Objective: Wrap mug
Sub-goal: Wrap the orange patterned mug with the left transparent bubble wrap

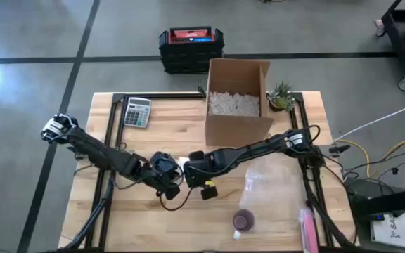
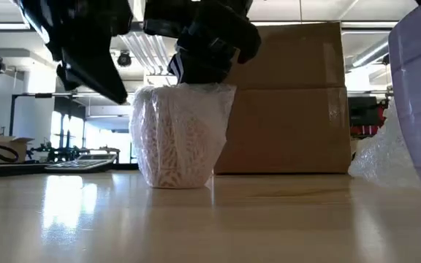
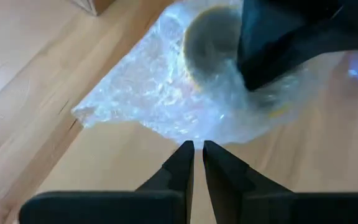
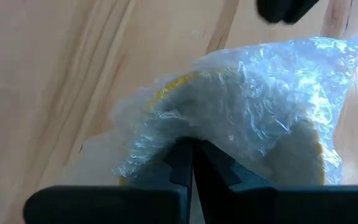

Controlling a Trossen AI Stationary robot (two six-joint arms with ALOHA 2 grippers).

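Two grippers meet mid-table | left gripper (image 3: 192,155) fingers nearly together, empty, just left of the bubble wrap (image 3: 160,93) | mug (image 2: 181,131) upright, swathed in wrap, near the cardboard box (image 1: 236,98) | right gripper (image 4: 191,155) pinched closed on the wrap at the mug's rim

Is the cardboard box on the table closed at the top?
No: in the high view the cardboard box stands with its flaps open, showing white packing fill inside.
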